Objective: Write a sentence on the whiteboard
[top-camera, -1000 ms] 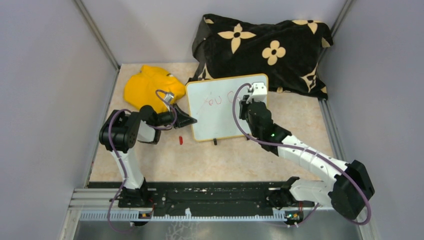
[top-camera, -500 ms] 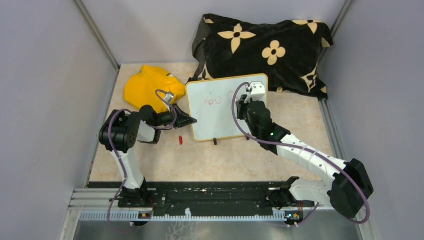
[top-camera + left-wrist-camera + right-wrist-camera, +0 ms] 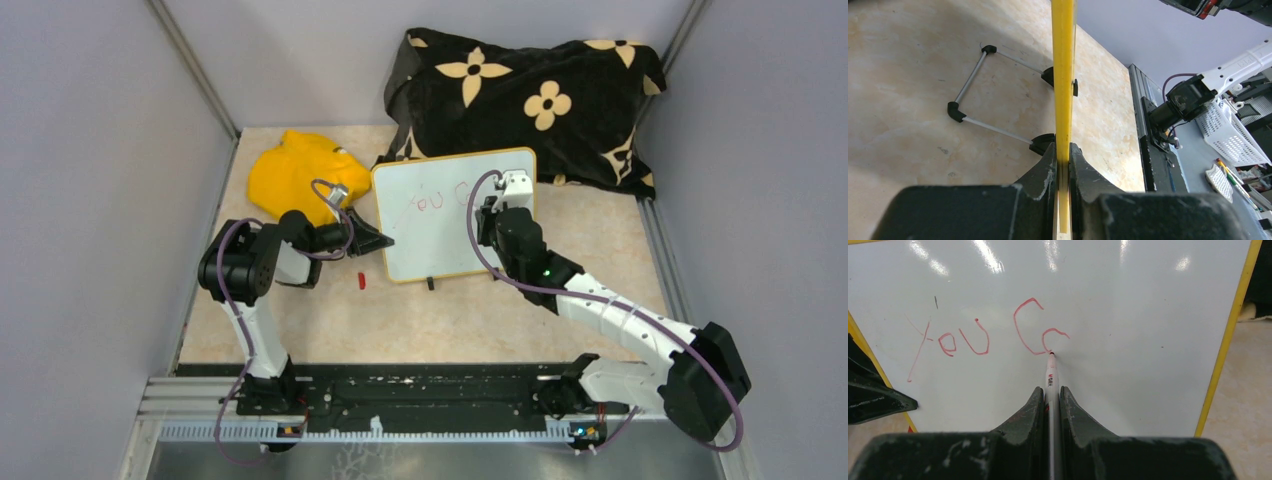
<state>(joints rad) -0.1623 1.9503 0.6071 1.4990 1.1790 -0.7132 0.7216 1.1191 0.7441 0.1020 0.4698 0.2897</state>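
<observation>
Whiteboard point(image 3: 440, 230) tilted up on a thin wire stand near the middle of the table point(image 3: 430, 320). Its far edge is close to a black flowered cushion point(image 3: 530, 95); whether they touch, can't tell. Yellow cloth point(image 3: 295, 175) lies just beside its left edge.

Left gripper point(image 3: 1063, 150) is pinched on the board's yellow rim, which runs edge-on between the jaws in the wrist view. Right gripper point(image 3: 1050, 395) is closed around a slim red marker point(image 3: 1051, 372), tip touching the white face.

The sentence point(image 3: 983, 335) so far reads "You C" plus the start of the next letter, right at the pen tip. Much left to write, by my reckoning.

Handling, as I judge it:
- Board looks thin, stiff and light, with a glossy face. On that wire stand it would likely skid or rock under pen pressure, so the rim is the sensible place to hold.
- Marker is narrow and smooth and may twist or slide in the jaws. Mid-barrel grip and light pressure suit it.

Small red piece point(image 3: 361, 281) on the table near the board's near-left corner, possibly the cap.
</observation>
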